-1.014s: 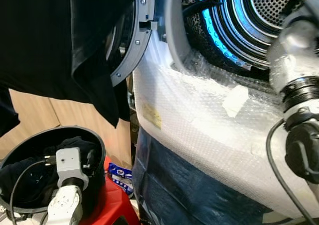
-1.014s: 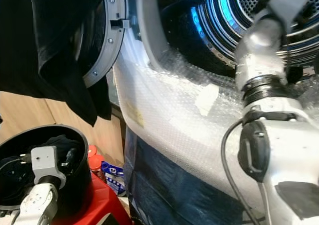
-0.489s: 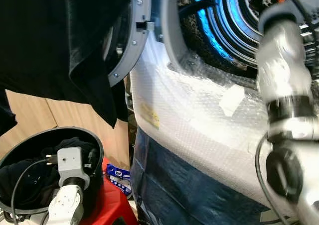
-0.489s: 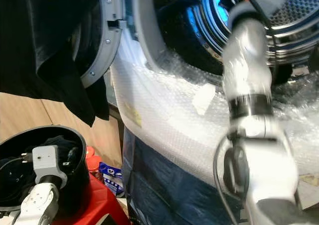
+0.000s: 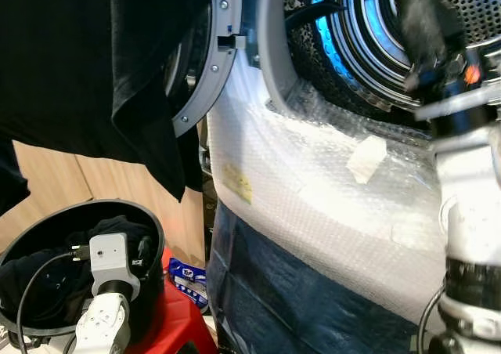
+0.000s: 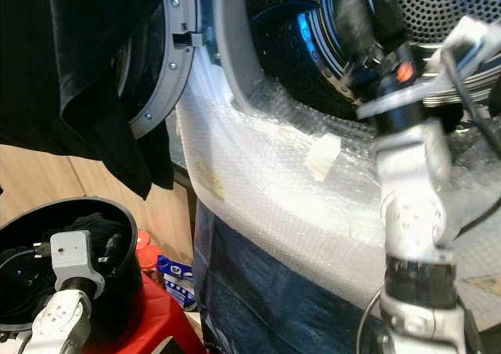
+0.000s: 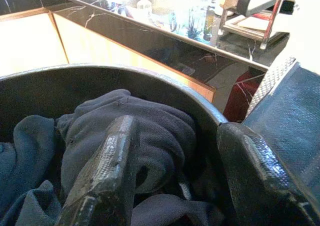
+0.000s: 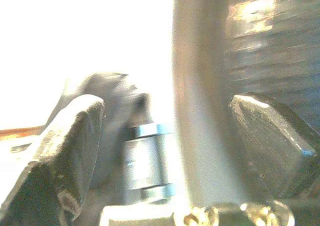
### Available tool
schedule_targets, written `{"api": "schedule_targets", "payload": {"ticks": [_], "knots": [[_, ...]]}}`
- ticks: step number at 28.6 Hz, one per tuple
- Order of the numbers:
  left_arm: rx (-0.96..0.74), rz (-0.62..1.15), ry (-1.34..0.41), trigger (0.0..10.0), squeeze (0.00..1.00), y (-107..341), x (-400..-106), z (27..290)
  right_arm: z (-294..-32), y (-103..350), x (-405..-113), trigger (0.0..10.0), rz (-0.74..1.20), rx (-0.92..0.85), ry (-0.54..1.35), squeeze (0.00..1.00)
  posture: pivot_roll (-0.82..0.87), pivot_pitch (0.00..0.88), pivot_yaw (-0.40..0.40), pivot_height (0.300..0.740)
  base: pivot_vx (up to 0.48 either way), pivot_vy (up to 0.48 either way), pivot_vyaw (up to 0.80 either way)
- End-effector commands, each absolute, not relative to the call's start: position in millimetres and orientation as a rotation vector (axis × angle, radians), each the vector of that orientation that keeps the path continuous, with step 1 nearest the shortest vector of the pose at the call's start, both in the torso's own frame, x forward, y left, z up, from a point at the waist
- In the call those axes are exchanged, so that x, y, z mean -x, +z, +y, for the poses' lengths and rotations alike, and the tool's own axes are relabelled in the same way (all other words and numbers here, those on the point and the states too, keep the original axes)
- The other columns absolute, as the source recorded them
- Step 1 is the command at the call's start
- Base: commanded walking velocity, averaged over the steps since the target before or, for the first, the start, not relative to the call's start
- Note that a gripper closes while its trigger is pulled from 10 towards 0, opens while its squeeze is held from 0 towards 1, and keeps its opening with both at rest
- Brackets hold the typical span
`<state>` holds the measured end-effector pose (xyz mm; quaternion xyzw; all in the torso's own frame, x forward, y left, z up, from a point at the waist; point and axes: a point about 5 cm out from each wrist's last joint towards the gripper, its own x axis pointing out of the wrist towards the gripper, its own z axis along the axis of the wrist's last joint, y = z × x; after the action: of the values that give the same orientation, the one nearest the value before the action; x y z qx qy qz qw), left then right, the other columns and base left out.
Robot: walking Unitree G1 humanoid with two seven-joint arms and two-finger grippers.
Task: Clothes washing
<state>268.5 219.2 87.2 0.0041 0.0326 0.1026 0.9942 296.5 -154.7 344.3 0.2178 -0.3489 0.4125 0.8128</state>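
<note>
Clothes (image 7: 125,136) sit piled in the black bucket (image 5: 149,229) at lower left, left gripper (image 7: 170,161) gaping wide over them. Further right, right gripper (image 8: 165,136), fingers spread and empty, reaches at the drum (image 5: 376,33) mouth.

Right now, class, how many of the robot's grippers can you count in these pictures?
2. The left gripper hangs open over the dark clothes in the black bucket; the right gripper is open at the washer drum.
</note>
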Motion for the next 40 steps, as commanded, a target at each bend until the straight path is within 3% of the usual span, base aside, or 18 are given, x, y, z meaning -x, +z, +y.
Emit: {"api": "schedule_targets", "payload": {"ticks": [1,6,12,13,16,19,29,32,40], "knots": [[-0.007,0.062,0.199,10.0,0.00,87.0,-270.0,218.7,-144.7,350.0,-279.5,10.0,-0.753,-0.496,1.018,0.00,-0.01,0.000,-0.028,0.740,0.000,0.000,0.00],[-0.012,0.050,0.217,10.0,0.00,89.4,-269.3,222.7,-113.2,326.6,-230.9,10.0,-0.629,-0.581,1.397,0.00,-0.01,0.000,-0.036,0.740,0.000,0.000,0.00],[-0.010,0.044,0.228,10.0,0.00,90.1,-268.9,225.0,-105.1,312.0,-224.6,10.0,-0.554,-0.607,1.437,0.00,-0.01,0.000,-0.037,0.740,0.000,0.000,0.00],[-0.012,0.037,0.238,10.0,0.00,91.2,-268.8,226.9,-96.7,290.8,-221.5,10.0,-0.455,-0.605,1.451,0.00,-0.01,0.000,-0.044,0.740,0.000,0.000,0.00],[-0.006,0.002,0.280,10.0,0.00,98.8,-264.4,234.5,-91.9,175.6,-229.3,10.0,-0.027,-0.483,1.281,0.00,0.00,0.000,-0.051,0.740,0.000,0.000,0.00],[-0.016,-0.018,0.310,10.0,0.00,103.0,-259.6,240.9,-108.9,125.2,-230.0,10.0,0.169,-0.456,1.172,0.00,0.01,0.000,-0.053,0.740,0.000,0.000,0.00],[-0.019,-0.027,0.326,10.0,0.00,104.9,-258.7,244.5,-142.6,35.7,-238.6,10.0,0.478,-0.324,0.763,0.00,0.01,0.000,-0.052,0.740,0.000,0.000,0.00],[-0.031,-0.061,0.344,10.0,0.00,113.8,-258.1,246.6,-173.6,-26.2,-231.2,10.0,0.684,-0.193,0.416,0.00,0.02,0.001,-0.047,0.740,0.000,0.000,0.00],[-0.061,-0.117,0.363,10.0,0.00,129.0,-257.5,252.9,-187.2,-59.5,-207.6,10.0,0.834,-0.164,0.210,0.00,0.04,0.004,-0.044,0.740,0.000,0.000,0.00]]}}
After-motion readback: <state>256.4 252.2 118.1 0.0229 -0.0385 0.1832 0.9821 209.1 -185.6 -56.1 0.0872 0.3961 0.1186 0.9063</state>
